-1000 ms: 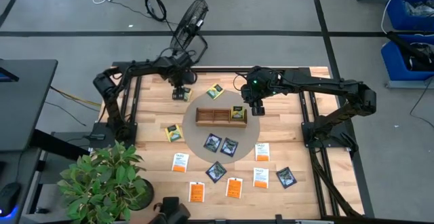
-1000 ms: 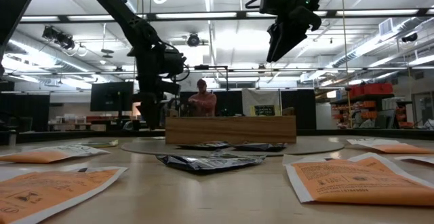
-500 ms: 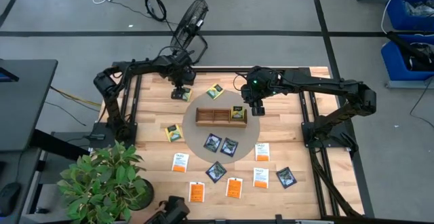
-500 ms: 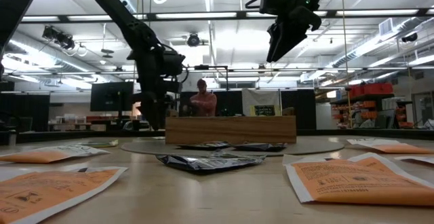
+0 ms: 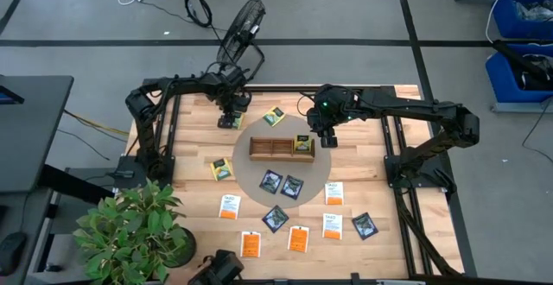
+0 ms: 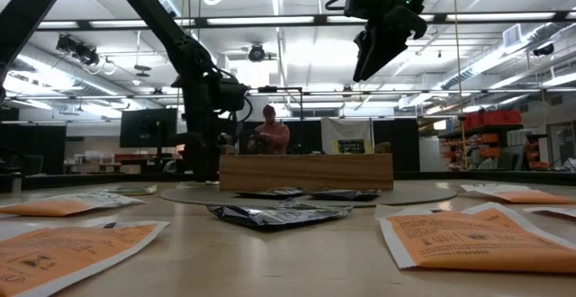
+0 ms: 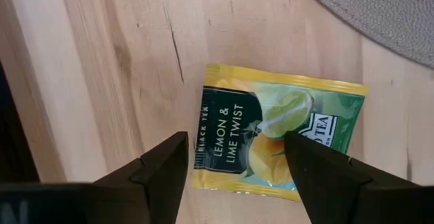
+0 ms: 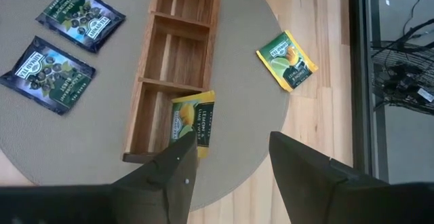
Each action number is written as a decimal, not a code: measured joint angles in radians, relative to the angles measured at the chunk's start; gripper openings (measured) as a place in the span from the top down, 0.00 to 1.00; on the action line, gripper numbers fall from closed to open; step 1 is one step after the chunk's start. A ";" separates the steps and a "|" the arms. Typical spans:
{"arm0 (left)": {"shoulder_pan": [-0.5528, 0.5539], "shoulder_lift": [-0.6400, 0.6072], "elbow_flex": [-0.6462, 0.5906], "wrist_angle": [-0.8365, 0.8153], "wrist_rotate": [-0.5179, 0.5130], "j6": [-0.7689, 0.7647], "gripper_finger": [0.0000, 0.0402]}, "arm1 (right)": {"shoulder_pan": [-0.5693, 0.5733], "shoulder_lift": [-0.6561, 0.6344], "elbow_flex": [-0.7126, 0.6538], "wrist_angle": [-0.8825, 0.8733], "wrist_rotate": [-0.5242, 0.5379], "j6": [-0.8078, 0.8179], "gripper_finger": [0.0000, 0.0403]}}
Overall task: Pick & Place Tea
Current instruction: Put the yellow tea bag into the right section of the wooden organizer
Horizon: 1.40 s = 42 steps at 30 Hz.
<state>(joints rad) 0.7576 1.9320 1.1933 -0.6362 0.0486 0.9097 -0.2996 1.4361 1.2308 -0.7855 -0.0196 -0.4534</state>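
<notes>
The left gripper (image 7: 234, 166) is hanging low over the far left part of the pale wooden table (image 5: 186, 142), its two dark fingers (image 7: 159, 166) spread apart and holding nothing. Directly below and ahead of them is lying a flat yellow-green lemon tea packet (image 7: 274, 139), face up on the bare wood, just outside the edge of the round grey mat (image 7: 380, 10). The packet's near edge is sitting between the two fingertips, while most of its body is reaching forward past them. Its long axis is running roughly across the gap from one finger to the other, so the jaws are looking set to close along its length rather than across its shorter side; a small turn of the wrist, or a push forward, may be needed for a clean pinch.

The right gripper (image 8: 227, 159) is hovering well above the right end of the long wooden compartmented tray (image 8: 175, 68), fingers likewise parted and empty. A second yellow-green packet (image 8: 192, 121) is leaning in the tray's end compartment, partly over its rim. The left arm is clearly the nearer one to the packet on the bare wood. Other packets, dark blue (image 5: 281, 183) and orange-and-white (image 5: 298, 238), are waiting on the mat and across the near side of the table.
</notes>
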 joint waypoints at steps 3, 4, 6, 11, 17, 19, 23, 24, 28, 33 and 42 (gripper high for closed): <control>0.004 0.001 -0.001 -0.001 0.015 -0.001 0.40 | 0.000 0.000 0.000 0.000 0.000 0.000 0.52; 0.006 0.002 -0.001 -0.002 0.024 -0.002 0.41 | 0.000 0.000 0.000 0.000 0.000 0.000 0.52; 0.007 0.003 -0.001 -0.007 0.041 -0.007 0.44 | 0.000 0.000 0.000 0.000 0.000 0.000 0.52; 0.013 0.004 -0.001 -0.035 0.050 -0.034 0.52 | 0.000 0.000 0.000 0.001 0.000 0.000 0.52; 0.026 0.005 -0.002 -0.041 0.056 -0.050 0.56 | 0.000 0.000 0.000 0.001 0.000 0.002 0.52; 0.026 0.005 -0.002 -0.041 0.057 -0.045 0.56 | 0.000 0.000 0.000 0.001 0.000 0.005 0.52; 0.027 0.009 -0.003 -0.040 0.072 -0.035 0.56 | 0.000 0.000 0.000 0.001 0.000 0.008 0.52; 0.027 0.013 -0.002 -0.040 0.075 -0.036 0.56 | 0.000 0.000 0.000 0.001 0.000 0.008 0.52; 0.027 0.046 0.001 -0.047 0.085 -0.035 0.62 | 0.000 0.000 0.000 0.000 0.000 0.008 0.52; 0.026 0.059 0.004 -0.059 0.088 -0.033 0.78 | 0.000 0.000 0.000 0.000 0.000 0.008 0.52; 0.024 0.055 0.002 -0.074 0.094 -0.039 0.99 | 0.000 0.000 0.000 0.000 0.000 0.004 0.52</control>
<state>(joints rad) 0.7811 1.9875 1.1957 -0.7105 0.1425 0.8707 -0.2995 1.4361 1.2308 -0.7850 -0.0193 -0.4496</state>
